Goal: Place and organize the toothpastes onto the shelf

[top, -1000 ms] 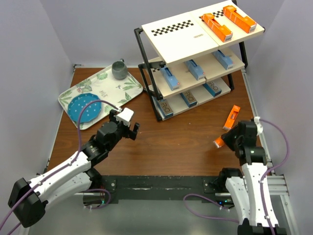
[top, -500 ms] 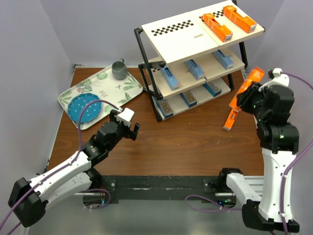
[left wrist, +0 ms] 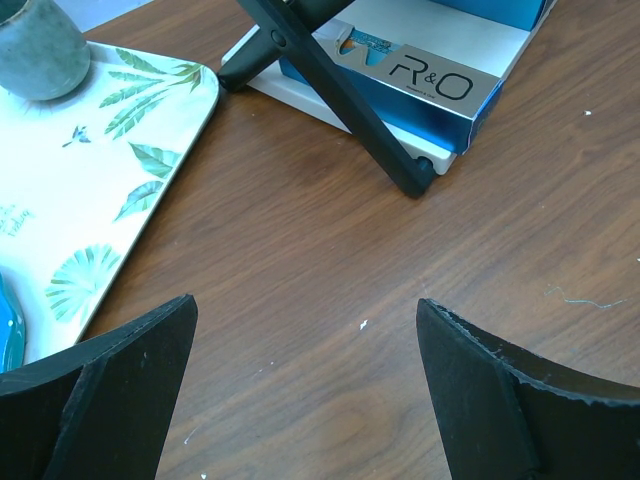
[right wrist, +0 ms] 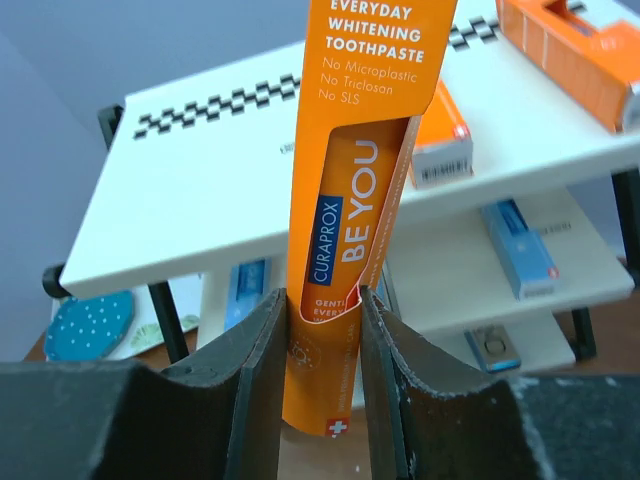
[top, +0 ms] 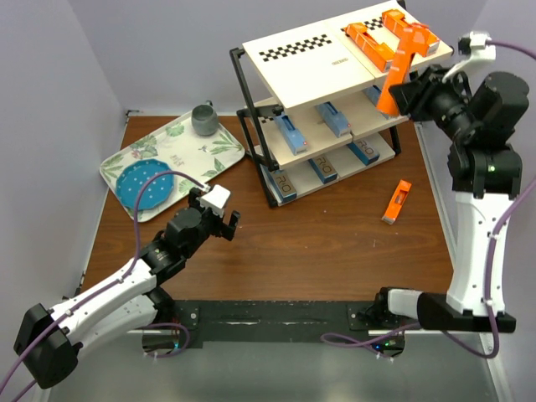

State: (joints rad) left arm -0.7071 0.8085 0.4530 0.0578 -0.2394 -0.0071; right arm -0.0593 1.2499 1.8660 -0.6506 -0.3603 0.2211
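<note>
My right gripper is shut on an orange toothpaste carton and holds it high by the shelf's top board; in the right wrist view the carton stands between my fingers. Two orange cartons lie on the top board. Blue cartons lie on the middle tier, silver-blue ones on the bottom tier. Another orange carton lies on the table right of the shelf. My left gripper is open and empty over bare table; a silver-blue carton lies ahead of it.
A leaf-patterned white tray at the left holds a blue dish and a grey cup. The shelf's black leg slants across the left wrist view. Pale grey walls close the table on both sides.
My right arm has risen from the table with the orange carton and carried it up and over to the top board's right edge. The left arm has not moved.
</note>
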